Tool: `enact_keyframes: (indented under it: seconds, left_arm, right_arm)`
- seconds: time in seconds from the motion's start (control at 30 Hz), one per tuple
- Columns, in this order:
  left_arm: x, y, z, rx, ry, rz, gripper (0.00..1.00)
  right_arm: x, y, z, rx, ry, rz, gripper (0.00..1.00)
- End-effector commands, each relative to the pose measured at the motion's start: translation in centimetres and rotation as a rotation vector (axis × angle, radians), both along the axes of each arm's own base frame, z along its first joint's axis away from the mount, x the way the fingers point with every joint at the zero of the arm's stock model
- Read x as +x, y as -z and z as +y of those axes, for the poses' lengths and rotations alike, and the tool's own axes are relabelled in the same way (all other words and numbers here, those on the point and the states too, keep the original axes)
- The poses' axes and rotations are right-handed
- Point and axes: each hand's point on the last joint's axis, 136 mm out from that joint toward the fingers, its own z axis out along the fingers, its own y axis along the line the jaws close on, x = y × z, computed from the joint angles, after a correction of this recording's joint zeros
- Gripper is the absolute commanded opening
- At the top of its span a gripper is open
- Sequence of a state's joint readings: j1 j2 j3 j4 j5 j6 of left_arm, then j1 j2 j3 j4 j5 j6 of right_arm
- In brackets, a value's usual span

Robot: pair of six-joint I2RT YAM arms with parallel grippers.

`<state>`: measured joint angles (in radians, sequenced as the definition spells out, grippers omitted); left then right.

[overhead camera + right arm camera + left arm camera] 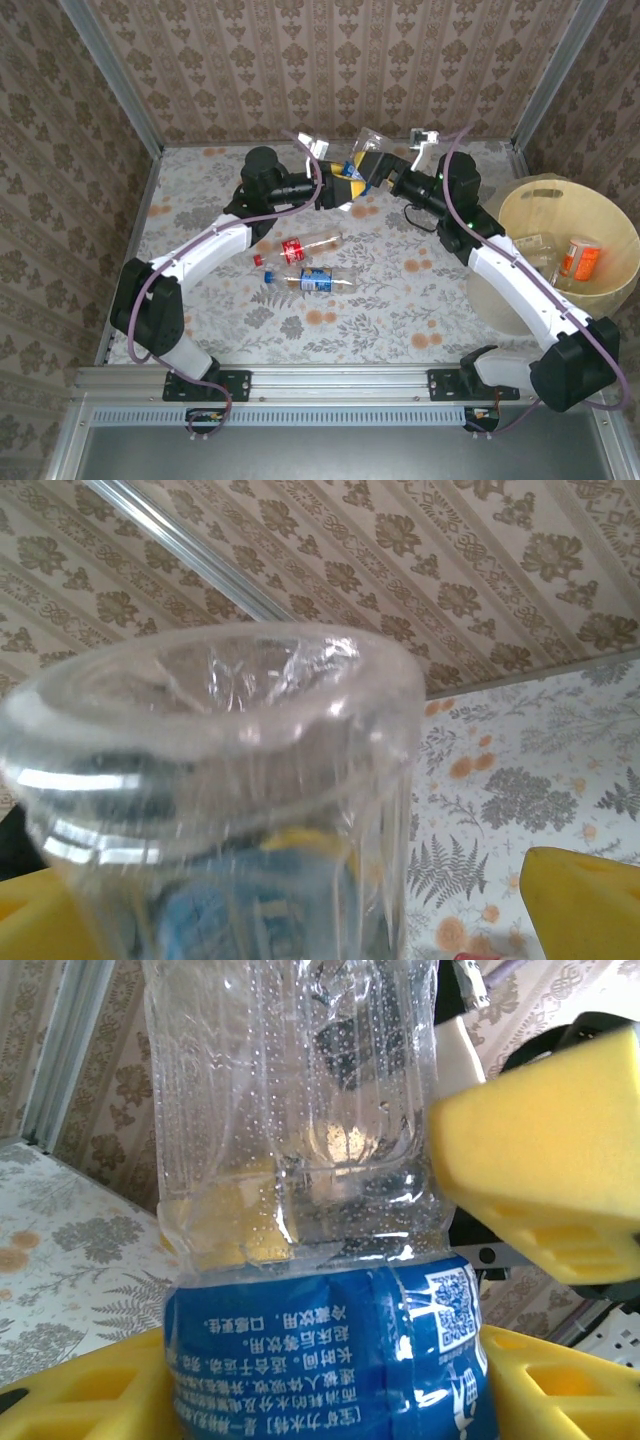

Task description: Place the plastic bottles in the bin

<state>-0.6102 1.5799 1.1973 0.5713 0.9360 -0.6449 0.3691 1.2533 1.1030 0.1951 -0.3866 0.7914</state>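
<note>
A clear plastic bottle [366, 146] with a blue label hangs above the far middle of the table. My left gripper [349, 186] is shut on its labelled part [330, 1350], its yellow fingers [90, 1390] pressing both sides. My right gripper [382, 168] stands open around the bottle's clear end [220, 740], and a gap shows beside its right finger [585, 905]. Two more plastic bottles lie on the table: one with a red label [305, 246] and one with a blue label [320, 280]. The pale-yellow bin [520, 200] stands at the right.
Inside the bin lie an orange-labelled bottle [580, 258] and a clear one [535, 245]. Patterned walls close off the back and both sides. My right arm's white link [520, 285] runs along the bin's left side.
</note>
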Motion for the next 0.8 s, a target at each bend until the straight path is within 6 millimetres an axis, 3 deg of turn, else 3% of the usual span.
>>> enact_keyframes:
  seconds: [0.0,0.3,0.53,0.57,0.67,0.77]
  left_arm:
    - [-1.0,0.0,-0.6,-0.017,0.067,-0.017,0.55]
    - [-1.2,0.2,-1.0,-0.010,0.074,-0.020,0.55]
    - [-1.2,0.3,-1.1,0.006,0.060,-0.022,0.56]
    - [-1.1,0.4,-1.2,0.010,0.053,-0.019,0.59]
    - [-0.2,0.7,-1.0,0.042,-0.009,0.000,0.83]
    - [0.2,1.0,-0.5,0.060,-0.067,-0.016,0.99]
  right_arm:
    - [-0.1,-3.0,0.3,0.011,-0.026,-0.086,1.00]
    - [-0.5,-3.9,0.2,-0.026,-0.033,-0.129,0.77]
    - [-0.5,-3.2,-0.1,-0.054,-0.018,-0.117,0.61]
    - [-0.5,-3.0,-0.2,-0.061,-0.010,-0.115,0.60]
    - [-0.4,-2.8,-0.8,-0.092,0.022,-0.118,0.57]
    - [-0.3,-2.7,-1.9,-0.144,0.085,-0.127,0.56]
